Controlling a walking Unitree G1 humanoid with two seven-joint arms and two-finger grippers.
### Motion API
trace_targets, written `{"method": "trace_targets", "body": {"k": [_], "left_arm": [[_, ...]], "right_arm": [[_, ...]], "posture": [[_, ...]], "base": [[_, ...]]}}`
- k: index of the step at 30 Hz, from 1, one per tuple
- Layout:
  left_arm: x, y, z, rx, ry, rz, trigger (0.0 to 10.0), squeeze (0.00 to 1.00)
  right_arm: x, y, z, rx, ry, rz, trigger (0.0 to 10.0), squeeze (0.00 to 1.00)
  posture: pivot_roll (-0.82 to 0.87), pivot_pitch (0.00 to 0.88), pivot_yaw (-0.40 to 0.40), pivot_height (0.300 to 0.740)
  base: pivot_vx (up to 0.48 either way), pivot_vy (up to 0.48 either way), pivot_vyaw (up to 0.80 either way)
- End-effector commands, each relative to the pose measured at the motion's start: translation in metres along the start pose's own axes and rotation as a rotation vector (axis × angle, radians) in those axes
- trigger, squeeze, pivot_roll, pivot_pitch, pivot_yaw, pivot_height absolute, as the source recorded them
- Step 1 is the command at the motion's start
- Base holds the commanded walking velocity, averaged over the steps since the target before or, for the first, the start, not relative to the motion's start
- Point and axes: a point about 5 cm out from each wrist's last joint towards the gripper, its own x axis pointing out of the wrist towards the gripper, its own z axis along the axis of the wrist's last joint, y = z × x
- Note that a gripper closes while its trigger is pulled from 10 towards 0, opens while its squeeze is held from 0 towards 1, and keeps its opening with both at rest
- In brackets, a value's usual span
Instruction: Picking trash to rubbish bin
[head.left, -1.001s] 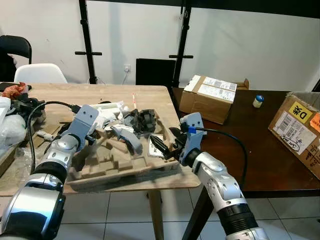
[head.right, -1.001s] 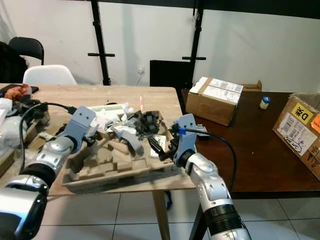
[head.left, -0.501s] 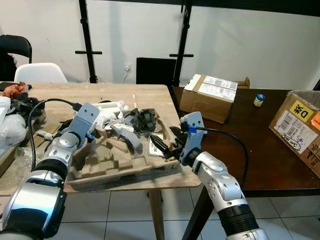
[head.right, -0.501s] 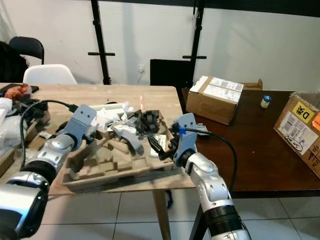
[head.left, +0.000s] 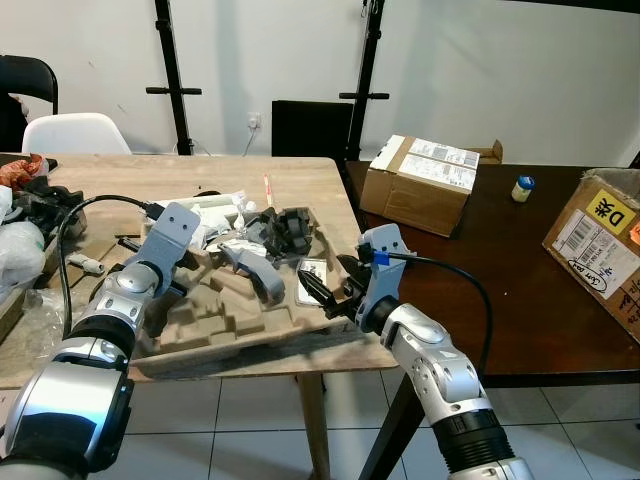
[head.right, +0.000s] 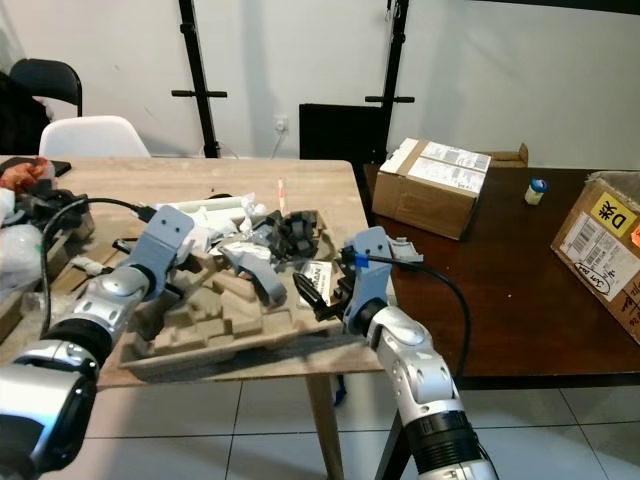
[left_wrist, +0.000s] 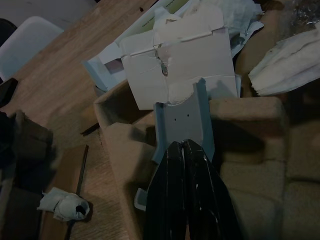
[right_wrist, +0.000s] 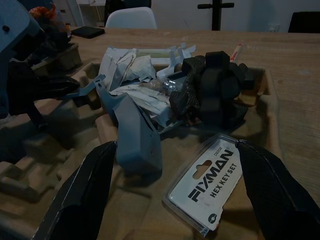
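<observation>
Moulded pulp tray (head.left: 235, 335): matt, rough, fibrous brown paper pulp. Light table (head.left: 300, 190): pale wood, visible grain, satin finish. Dark table (head.left: 500, 260): smooth dark brown top with a faint sheen. Hex key card (right_wrist: 212, 175): printed card under glossy clear plastic. Black foam piece (right_wrist: 212, 87): matt, porous, coarse. Grey bracket (right_wrist: 132, 135): smooth matt plastic. Torn white carton (left_wrist: 185, 60): matt paperboard, ragged edges. Cardboard box (head.left: 425, 180): matt brown corrugated board with paper labels. Left gripper (left_wrist: 186, 150) and right gripper (right_wrist: 170, 195): fingers of black material, likely plastic, slightly glossy; dim light limits certainty. Arms: brushed silver metal.
</observation>
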Motion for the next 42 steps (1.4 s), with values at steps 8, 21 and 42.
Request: {"method": "trace_targets", "body": {"k": [8,21,42], "left_arm": [[-0.004,0.02,0.003,-0.08,-0.026,0.063,0.0,0.0],[-0.014,0.063,0.027,-0.132,-0.139,0.157,0.0,0.0],[-0.007,0.031,0.018,-0.209,-0.108,-0.068,10.0,1.0]], "right_arm": [[-0.001,0.001,0.001,0.021,-0.003,-0.008,10.0,0.0],[0.001,0.0,0.003,0.023,-0.016,-0.011,10.0,0.0],[-0.002,0.001,0.002,0.022,-0.02,-0.019,10.0,0.0]], "posture": [[0.04,0.159,-0.02,0.74],[0.05,0.138,-0.017,0.74],[0.04,0.129,0.004,0.74]], "base": [[0.0,0.0,0.0],[0.0,0.0,0.0],[0.0,0.0,0.0]]}}
